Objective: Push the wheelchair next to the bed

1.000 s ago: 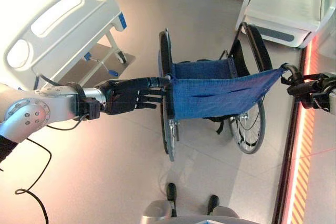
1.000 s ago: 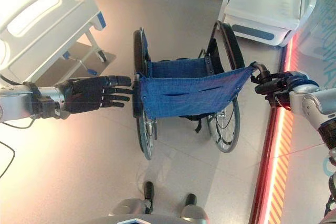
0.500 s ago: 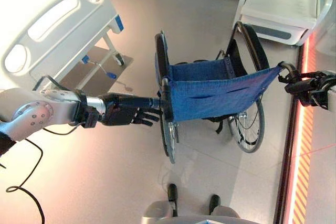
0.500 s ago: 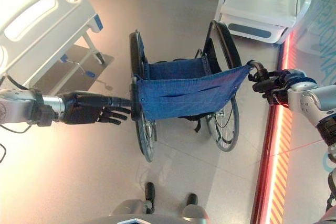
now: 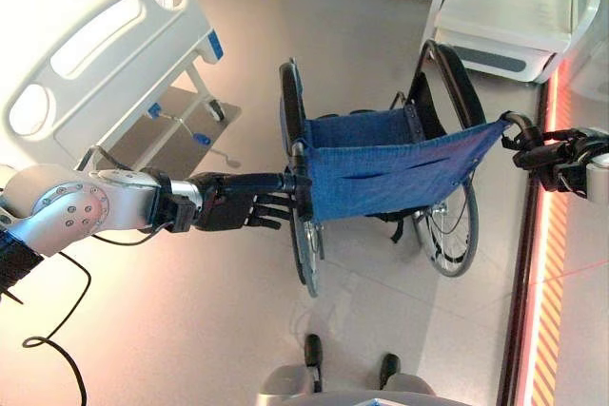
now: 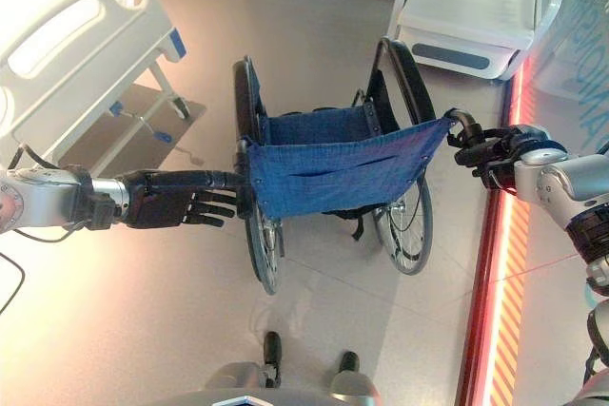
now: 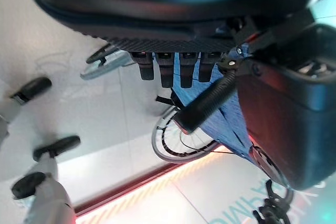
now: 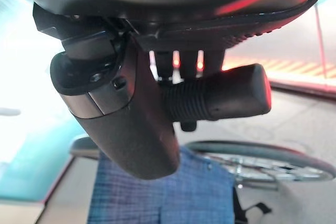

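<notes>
With the right hand's fingers curled round its push handle and the left hand (image 5: 228,212) open, only the right hand (image 6: 500,151) held the wheelchair (image 5: 390,173) right of the bed (image 5: 90,45); even, leftward-steering pressure would serve best.

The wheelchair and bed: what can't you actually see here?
- Wheelchair footrests and front casters: hidden under its blue seat, eye views.
- Bed: mattress cut off by the top left edge.
</notes>
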Controlling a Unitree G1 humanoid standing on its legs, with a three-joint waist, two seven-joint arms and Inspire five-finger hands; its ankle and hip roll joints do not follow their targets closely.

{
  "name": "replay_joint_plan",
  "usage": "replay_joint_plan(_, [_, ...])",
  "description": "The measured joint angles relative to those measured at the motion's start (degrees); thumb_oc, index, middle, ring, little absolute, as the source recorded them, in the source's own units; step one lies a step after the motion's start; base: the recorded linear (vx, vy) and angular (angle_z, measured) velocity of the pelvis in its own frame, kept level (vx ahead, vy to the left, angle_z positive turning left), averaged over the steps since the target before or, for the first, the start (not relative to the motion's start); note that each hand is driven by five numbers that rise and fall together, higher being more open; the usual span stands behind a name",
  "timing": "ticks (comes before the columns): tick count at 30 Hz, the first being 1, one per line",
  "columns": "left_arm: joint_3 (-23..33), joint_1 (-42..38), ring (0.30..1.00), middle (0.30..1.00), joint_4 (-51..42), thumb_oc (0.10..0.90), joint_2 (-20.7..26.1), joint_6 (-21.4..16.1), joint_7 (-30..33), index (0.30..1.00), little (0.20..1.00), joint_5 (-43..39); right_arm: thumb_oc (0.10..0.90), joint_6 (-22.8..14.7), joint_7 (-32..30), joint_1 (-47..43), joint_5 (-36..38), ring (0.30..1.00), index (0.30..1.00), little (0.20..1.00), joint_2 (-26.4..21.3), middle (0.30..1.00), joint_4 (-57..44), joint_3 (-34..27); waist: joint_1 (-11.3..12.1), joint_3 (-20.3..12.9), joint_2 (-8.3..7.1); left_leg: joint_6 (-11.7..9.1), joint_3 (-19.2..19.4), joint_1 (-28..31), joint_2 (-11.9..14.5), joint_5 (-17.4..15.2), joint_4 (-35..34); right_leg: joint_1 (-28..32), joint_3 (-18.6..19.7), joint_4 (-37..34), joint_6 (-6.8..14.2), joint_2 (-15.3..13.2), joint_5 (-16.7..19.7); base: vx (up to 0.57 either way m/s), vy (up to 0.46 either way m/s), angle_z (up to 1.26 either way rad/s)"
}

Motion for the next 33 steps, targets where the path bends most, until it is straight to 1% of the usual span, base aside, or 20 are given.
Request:
replay_joint_plan(4, [0.15,0.18,0.9,0.9,0.01,0.8,-1.86,-1.92,3.95,0.9,0.9,-0.17,0.4,0.0,-0.04,-0.01,-0.07,0.3,0.3,0.3,0.09,0.3,0.02,-0.02,-0.02,-0.1,0.16,0.0,0.02,0.03,0.01,0.0,0.0,0.0,0.02,0.0,0.0,0.02,0.0,0.0,0.0,0.0])
replay_joint_plan(7, [1.09,0.87,0.9,0.9,0.28,0.8,-3.07,-2.08,5.67,0.9,0.9,0.41,0.4,0.0,-0.24,-0.01,-0.06,0.3,0.3,0.3,0.21,0.3,0.01,-0.09,-0.03,-0.11,0.17,0.01,0.07,0.05,0.04,0.0,0.0,-0.01,0.07,0.0,0.0,0.04,0.0,0.0,0.0,0.0])
replay_joint_plan(10, [1.24,0.94,0.9,0.9,0.72,0.8,-3.46,-1.85,5.39,0.9,0.9,2.1,0.4,0.01,-0.72,-0.01,-0.06,0.3,0.3,0.3,0.49,0.3,0.01,-0.13,-0.02,-0.11,0.17,0.01,0.15,0.08,0.06,0.0,0.0,-0.01,0.12,0.0,-0.01,0.06,0.01,0.0,0.0,0.0])
replay_joint_plan(12, [1.59,0.94,0.9,0.9,1.27,0.8,-3.5,-1.13,4.32,0.9,0.9,2.66,0.4,0.02,-0.81,-0.05,-0.04,0.3,0.3,0.3,0.55,0.3,0.01,-0.12,-0.04,-0.11,0.17,0.01,0.15,0.09,0.09,0.0,0.0,-0.01,0.16,0.0,-0.01,0.08,0.01,0.0,0.0,0.0])
replay_joint_plan(13, [2.0,0.94,0.9,0.9,1.74,0.8,-3.52,-0.21,3.28,0.9,0.9,2.68,0.4,0.03,-0.8,-0.06,-0.02,0.3,0.3,0.3,0.55,0.3,0.0,-0.12,-0.07,-0.11,0.17,0.01,0.16,0.09,0.1,0.0,0.0,-0.02,0.17,0.0,-0.01,0.1,0.01,0.0,0.0,0.0])
replay_joint_plan(14, [2.09,0.93,0.867,0.867,2.06,0.778,-3.52,0.2,2.48,0.867,0.867,2.7,0.4,0.03,-0.8,-0.09,-0.01,0.3,0.3,0.3,0.56,0.3,0.0,-0.12,-0.09,-0.11,0.17,0.01,0.16,0.09,0.11,0.0,0.0,-0.02,0.18,0.0,-0.01,0.1,0.01,0.0,0.0,0.0])
replay_joint_plan(15, [2.09,0.93,0.349,0.349,2.43,0.433,-3.52,0.86,1.14,0.349,0.349,2.88,0.4,0.03,-0.8,-0.1,0.0,0.3,0.3,0.3,0.59,0.3,0.0,-0.12,-0.09,-0.11,0.17,0.01,0.17,0.11,0.11,0.0,0.0,-0.02,0.19,0.0,-0.01,0.1,0.01,0.0,0.0,0.0])
replay_joint_plan(16, [2.06,0.93,0.3,0.3,2.45,0.4,-3.52,1.11,0.38,0.3,0.3,3.3,0.4,0.03,-0.8,-0.1,0.0,0.3,0.3,0.3,0.59,0.3,0.0,-0.11,-0.1,-0.11,0.17,0.01,0.17,0.11,0.11,0.0,0.0,-0.02,0.19,0.0,-0.01,0.11,0.01,0.0,0.0,0.0])
replay_joint_plan(18, [1.85,0.93,0.3,0.3,2.54,0.4,-3.52,0.92,-1.59,0.3,0.3,4.59,0.4,0.03,-0.8,-0.1,-0.01,0.3,0.3,0.3,0.64,0.3,0.01,-0.1,-0.1,-0.11,0.17,0.01,0.18,0.12,0.11,0.0,0.0,-0.02,0.21,0.0,-0.01,0.1,0.01,0.0,0.0,0.0])
replay_joint_plan(20, [0.41,0.93,0.3,0.3,3.61,0.4,-3.54,-0.62,-0.94,0.3,0.3,5.55,0.4,0.01,-0.79,-0.1,0.0,0.3,0.3,0.3,0.73,0.3,-0.13,-0.11,-0.24,-0.11,0.17,0.01,0.22,0.15,0.14,0.0,0.0,-0.02,0.24,0.0,-0.01,0.13,0.01,0.0,0.0,0.0])
replay_joint_plan(23, [-1.37,1.03,0.3,0.3,4.61,0.4,-4.77,-2.09,3.08,0.3,0.3,5.49,0.4,-0.09,-0.79,-0.24,0.01,0.3,0.3,0.3,1.15,0.3,-0.22,-0.13,-0.79,-0.09,0.14,0.01,0.24,0.16,0.13,0.0,0.0,-0.03,0.25,0.01,-0.01,0.13,0.01,0.02,-0.001,-0.01])
replay_joint_plan(26, [-1.22,2.98,0.3,0.3,4.87,0.4,-6.52,-3.18,7.67,0.3,0.3,4.75,0.4,-0.46,-0.79,-0.37,-0.05,0.3,0.3,0.3,2.13,0.3,-0.2,-0.41,-1.7,-0.09,0.13,0.01,0.26,0.17,0.19,0.0,0.0,-0.02,0.24,0.01,-0.02,0.16,0.01,0.0,0.0,0.0])
replay_joint_plan(28, [-1.19,3.2,0.3,0.3,3.81,0.4,-6.53,-3.22,9.71,0.3,0.3,4.31,0.4,-0.23,-1.04,-0.37,-0.08,0.3,0.3,0.3,2.14,0.3,-0.07,-0.4,-1.49,-0.09,0.13,0.01,0.26,0.21,0.29,0.0,0.0,0.01,0.23,0.01,-0.03,0.25,0.02,0.0,0.0,0.0])
replay_joint_plan(31, [-1.17,3.39,0.3,0.3,3.64,0.4,-6.69,-3.19,10.98,0.3,0.3,2.76,0.4,-0.2,-1.4,-0.37,-0.08,0.3,0.3,0.3,2.36,0.3,0.3,-0.4,-1.37,-0.09,0.12,0.01,0.29,0.21,0.3,0.0,0.0,0.01,0.23,0.01,-0.03,0.25,0.02,0.0,0.0,0.0])
replay_joint_plan(33, [0.04,4.67,0.3,0.3,3.52,0.4,-6.76,-3.2,11.06,0.3,0.3,2.43,0.4,-0.16,-1.4,-0.38,-0.06,0.3,0.3,0.3,2.38,0.3,0.32,-0.41,-1.43,-0.08,0.11,0.01,0.29,0.21,0.28,0.0,0.0,0.01,0.24,0.01,-0.03,0.24,0.03,0.0,0.0,0.0])
